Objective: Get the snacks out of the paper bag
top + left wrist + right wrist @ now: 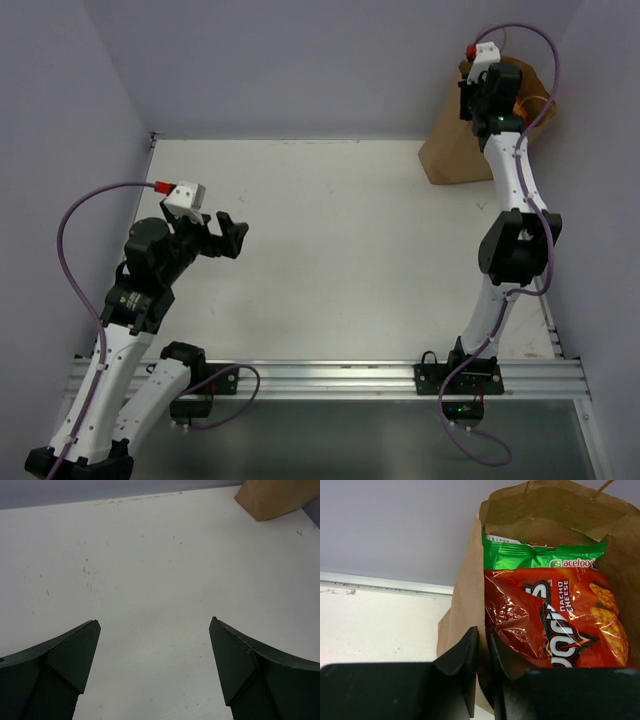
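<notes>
White table (pixel 150 555), right hand (pixel 482 634) pinching brown paper bag (pixel 465 590), red-green snacks (pixel 545 620) inside, left hand (pixel 154 622) spread.

Right wrist view: inside the paper bag (pixel 467 580), the green packet (pixel 535 557) showed only its top strip, the rest behind the red chip bag (pixel 545 615). That bag's lower edge lay behind the right gripper (pixel 482 670), and its right side was in view. Anything deeper in the bag was out of sight. The bag's left wall ran into the slit between the fingers, but the pinch itself was in shadow.

Top view: the right arm (pixel 515 170) hid the bag's mouth and the fingertips there.

Left wrist view: only one bag corner showed, cut by the top edge.
</notes>
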`<move>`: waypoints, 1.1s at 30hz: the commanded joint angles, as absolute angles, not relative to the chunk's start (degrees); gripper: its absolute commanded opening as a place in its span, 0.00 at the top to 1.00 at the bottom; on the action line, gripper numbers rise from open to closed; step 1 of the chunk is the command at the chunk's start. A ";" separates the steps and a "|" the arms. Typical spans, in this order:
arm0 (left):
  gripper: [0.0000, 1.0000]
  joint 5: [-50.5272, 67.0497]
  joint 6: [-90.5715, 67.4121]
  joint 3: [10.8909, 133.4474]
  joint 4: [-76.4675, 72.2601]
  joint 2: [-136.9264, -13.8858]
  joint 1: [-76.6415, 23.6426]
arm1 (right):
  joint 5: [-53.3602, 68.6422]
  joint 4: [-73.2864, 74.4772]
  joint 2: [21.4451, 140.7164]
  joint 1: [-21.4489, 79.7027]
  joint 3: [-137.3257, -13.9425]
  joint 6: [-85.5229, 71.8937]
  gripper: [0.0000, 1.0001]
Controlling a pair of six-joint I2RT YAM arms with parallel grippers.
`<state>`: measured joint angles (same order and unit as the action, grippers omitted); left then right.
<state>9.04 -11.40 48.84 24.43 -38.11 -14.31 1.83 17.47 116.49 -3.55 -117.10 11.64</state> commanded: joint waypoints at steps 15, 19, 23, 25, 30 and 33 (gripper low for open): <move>0.00 7.04 -9.41 50.89 22.85 -36.74 -14.59 | 12.57 18.80 92.76 4.02 -97.58 16.69 1.00; 0.00 6.77 -9.40 52.29 23.46 -37.00 -14.59 | 11.95 19.95 84.57 9.57 -88.17 18.46 1.00; 0.00 7.47 -9.49 54.58 24.52 -37.44 -14.59 | 13.01 21.97 76.13 14.58 -78.06 16.09 1.00; 0.00 7.65 -9.58 55.28 24.78 -37.62 -14.59 | 12.57 23.02 71.31 18.09 -73.68 14.95 1.00; 0.00 8.43 -10.28 57.13 26.28 -37.97 -14.59 | 10.37 29.52 62.59 24.51 -68.39 10.82 1.00; 0.00 9.22 -10.63 58.27 26.81 -37.97 -14.59 | 7.74 31.46 55.48 24.61 -65.66 6.78 1.00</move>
